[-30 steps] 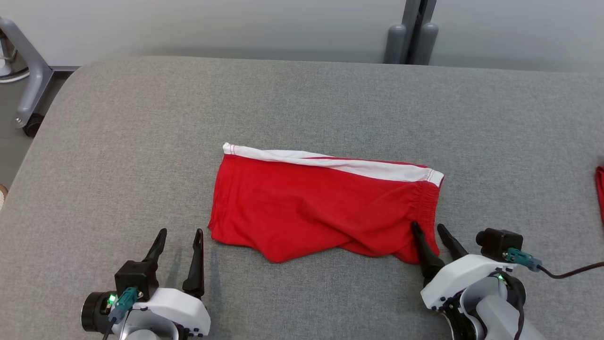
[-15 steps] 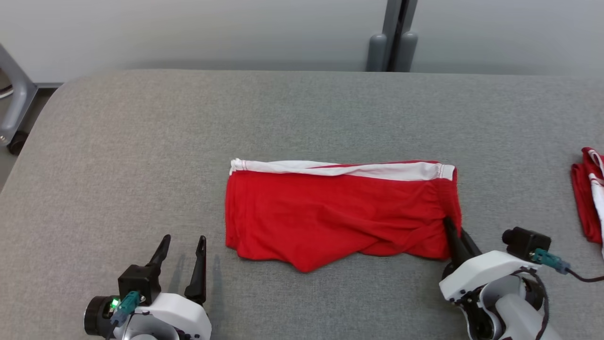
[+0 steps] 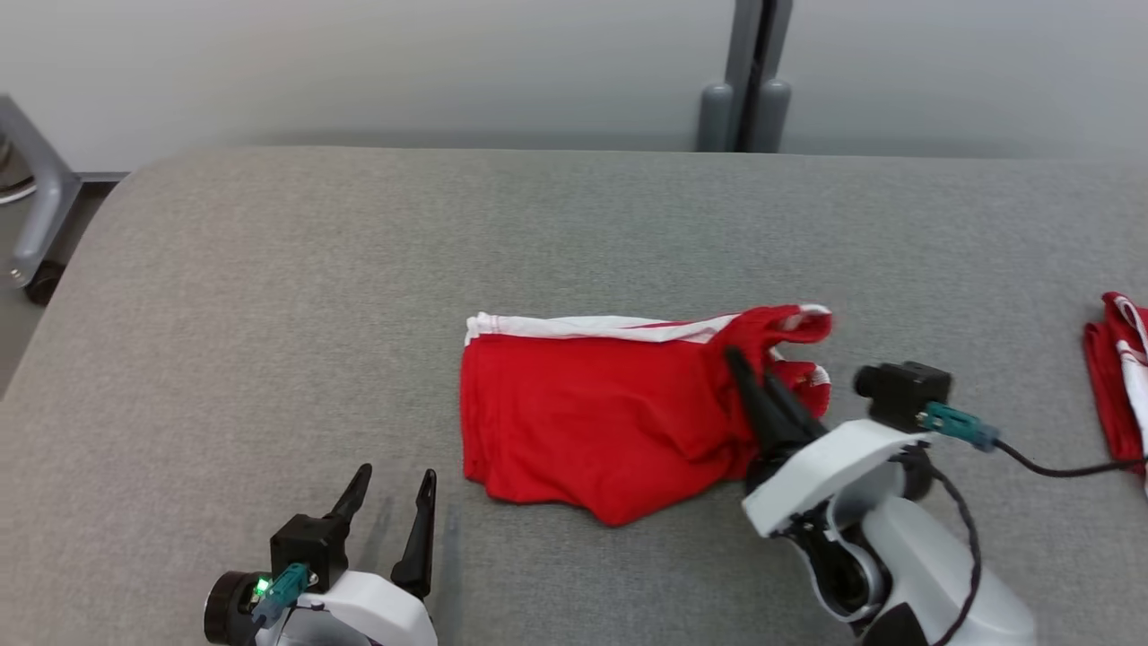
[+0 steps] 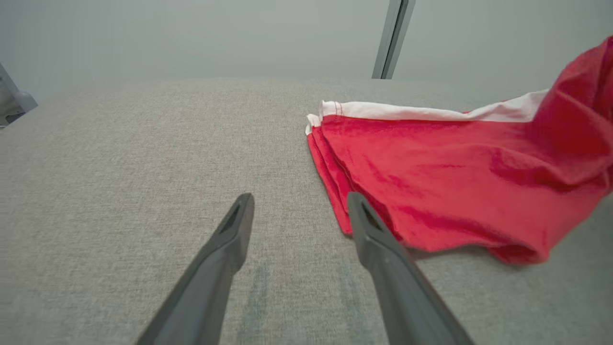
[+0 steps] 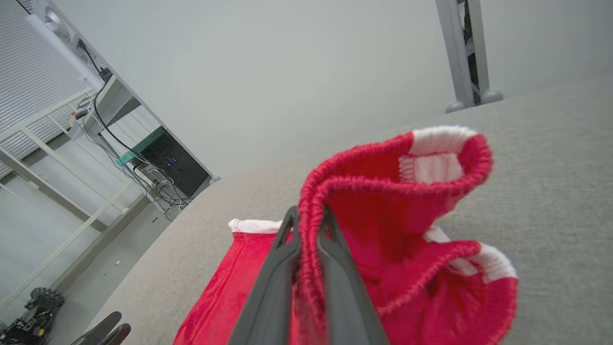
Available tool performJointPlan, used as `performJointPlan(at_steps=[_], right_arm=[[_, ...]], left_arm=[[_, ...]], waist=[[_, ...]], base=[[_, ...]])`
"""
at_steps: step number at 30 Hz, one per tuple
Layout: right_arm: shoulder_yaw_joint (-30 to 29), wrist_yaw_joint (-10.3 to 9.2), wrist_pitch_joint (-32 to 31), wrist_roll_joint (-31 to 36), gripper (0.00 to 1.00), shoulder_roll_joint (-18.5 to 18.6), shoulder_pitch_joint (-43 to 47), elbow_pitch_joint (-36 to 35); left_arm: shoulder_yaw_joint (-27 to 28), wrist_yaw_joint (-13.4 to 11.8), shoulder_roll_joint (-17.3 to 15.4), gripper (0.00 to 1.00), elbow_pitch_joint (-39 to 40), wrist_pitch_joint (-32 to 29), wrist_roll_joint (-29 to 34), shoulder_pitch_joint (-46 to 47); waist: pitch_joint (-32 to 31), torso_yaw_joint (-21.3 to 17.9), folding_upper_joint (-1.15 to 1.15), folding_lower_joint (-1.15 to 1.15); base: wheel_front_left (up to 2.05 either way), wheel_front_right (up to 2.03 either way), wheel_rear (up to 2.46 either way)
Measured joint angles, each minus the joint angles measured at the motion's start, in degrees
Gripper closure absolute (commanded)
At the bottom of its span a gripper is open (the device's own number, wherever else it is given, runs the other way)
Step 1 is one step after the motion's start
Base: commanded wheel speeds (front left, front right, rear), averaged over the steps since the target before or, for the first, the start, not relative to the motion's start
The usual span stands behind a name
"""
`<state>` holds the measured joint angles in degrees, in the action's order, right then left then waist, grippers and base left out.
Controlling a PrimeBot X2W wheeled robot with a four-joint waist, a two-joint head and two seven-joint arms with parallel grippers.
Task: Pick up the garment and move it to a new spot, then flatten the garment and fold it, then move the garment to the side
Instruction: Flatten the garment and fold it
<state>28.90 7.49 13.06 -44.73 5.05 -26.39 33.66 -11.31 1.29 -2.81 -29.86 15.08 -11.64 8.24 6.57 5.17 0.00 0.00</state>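
Your right gripper is clamped on the elastic hem of the red garment, right of centre in the head view. The right wrist view shows the fabric pinched between the two fingers, with that end puckered up off the grey table. The rest of the garment lies flat mid-frame, white band along its far edge. Your left gripper sits at the lower left with its fingers spread wide, holding nothing, near the garment's left corner. Heads up on the surroundings: another red and white cloth lies at the right edge of the frame, well apart, and the wrist camera's black cable trails toward it. A grey post stands behind the table at top centre, and there's a wheeled frame at the upper left.
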Motion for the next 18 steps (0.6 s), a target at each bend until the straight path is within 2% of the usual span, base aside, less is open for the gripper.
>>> performJointPlan(at_steps=[6,15,16,17,18], right_arm=[[7.10,0.00,-1.93,-1.04,1.00,-1.29,-2.60,-0.48],[13.80,0.00,-3.18,-0.26,1.00,-2.14,-7.75,9.14],[14.56,0.00,-3.19,-0.42,0.95,-2.16,-8.25,9.94],[15.34,0.00,-3.19,-0.66,0.51,-2.21,-8.82,10.95],[16.33,0.00,-3.25,-0.49,0.00,-2.25,-9.53,12.26]], left_arm=[[-1.82,-0.44,0.02,0.00,-0.59,0.00,-1.46,-0.04],[-3.61,-1.07,-0.01,0.00,-1.09,0.00,-2.86,-0.68],[-3.82,-1.14,-0.03,0.00,-1.10,0.00,-3.16,-0.68],[-4.12,-1.21,-0.04,0.00,-1.11,0.00,-3.24,-0.68],[-4.42,-1.36,-0.01,0.00,-1.10,0.01,-3.60,-0.68]], waist=[[-0.03,4.14,0.00,0.00],[0.02,12.22,0.00,0.00],[0.10,13.11,0.00,0.00],[0.20,14.00,0.00,0.00],[0.30,14.82,0.00,0.00]], base=[[0.00,0.00,0.00],[0.00,0.00,0.00],[0.00,0.00,0.00],[0.00,0.00,0.00],[0.00,0.00,0.00]])
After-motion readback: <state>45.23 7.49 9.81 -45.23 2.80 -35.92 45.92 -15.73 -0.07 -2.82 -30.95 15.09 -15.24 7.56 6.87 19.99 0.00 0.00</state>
